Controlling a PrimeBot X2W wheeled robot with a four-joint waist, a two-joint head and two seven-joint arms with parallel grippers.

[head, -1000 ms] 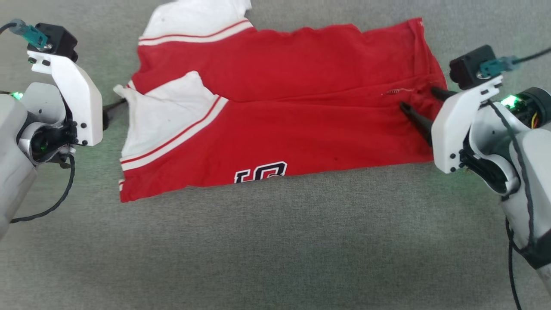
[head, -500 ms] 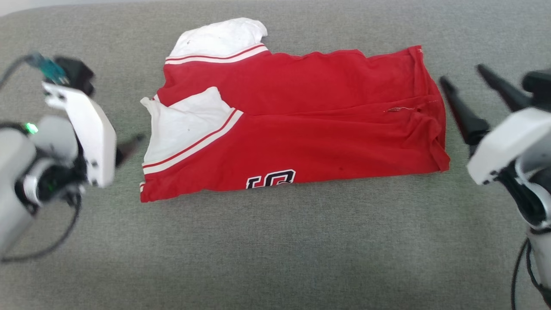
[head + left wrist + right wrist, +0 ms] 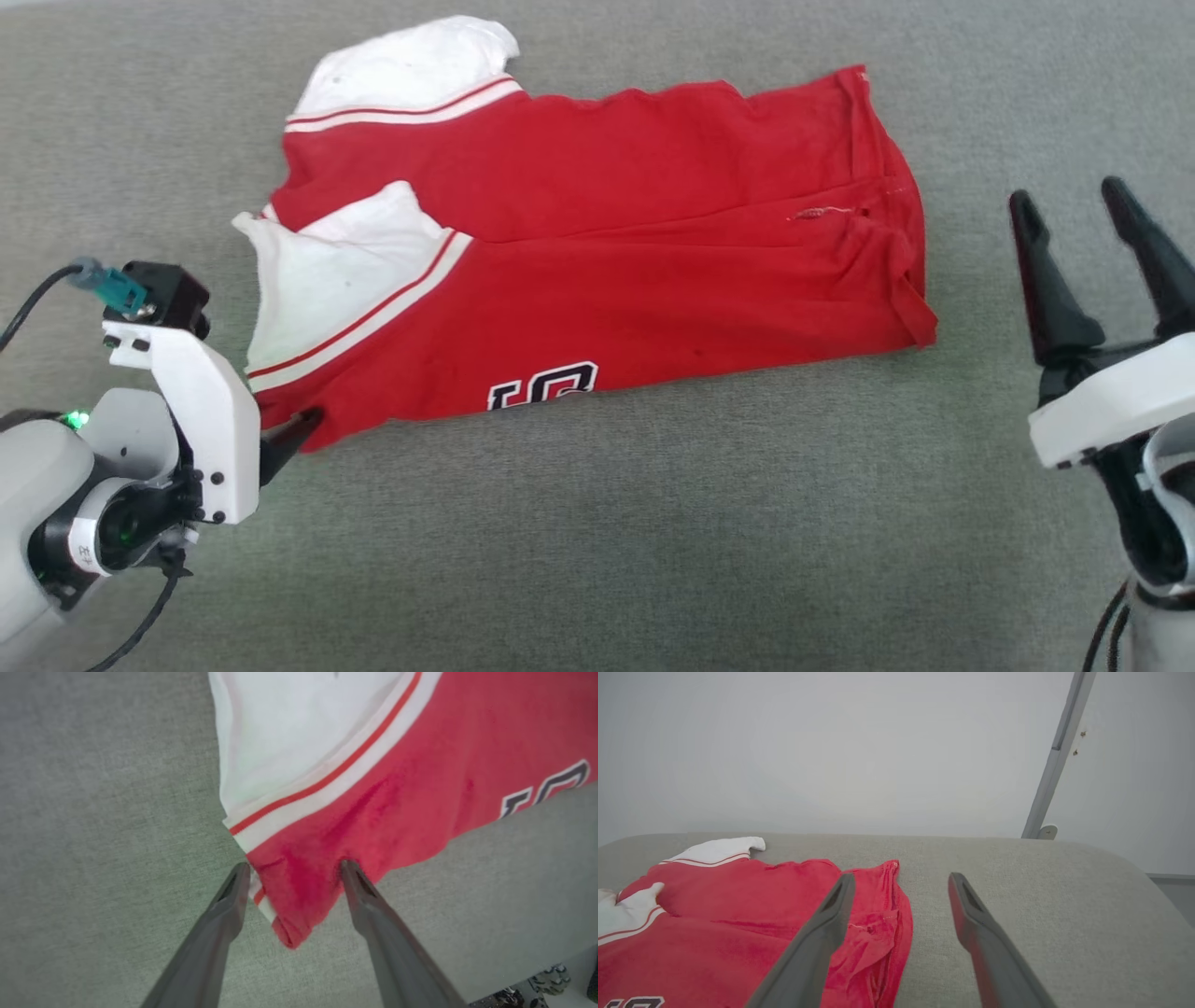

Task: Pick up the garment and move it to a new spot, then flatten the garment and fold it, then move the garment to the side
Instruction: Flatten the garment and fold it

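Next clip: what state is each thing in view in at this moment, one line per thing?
garment: folded over on itself, lying on the grey cushion, hem end rumpled, not gripped.
left gripper: open, fingers straddling the garment's near sleeve-side corner.
right gripper: open, empty, apart from the garment, off its hem end.

Garment [image 3: 607,280]: black, white-outlined characters [image 3: 542,386] at near edge, cut off by fold. Only partial strokes show, perhaps two or three figures; not readable. Left wrist view: same characters cropped at right edge. Ring [image 3: 86,557] on left arm: tiny mark, too small to read.
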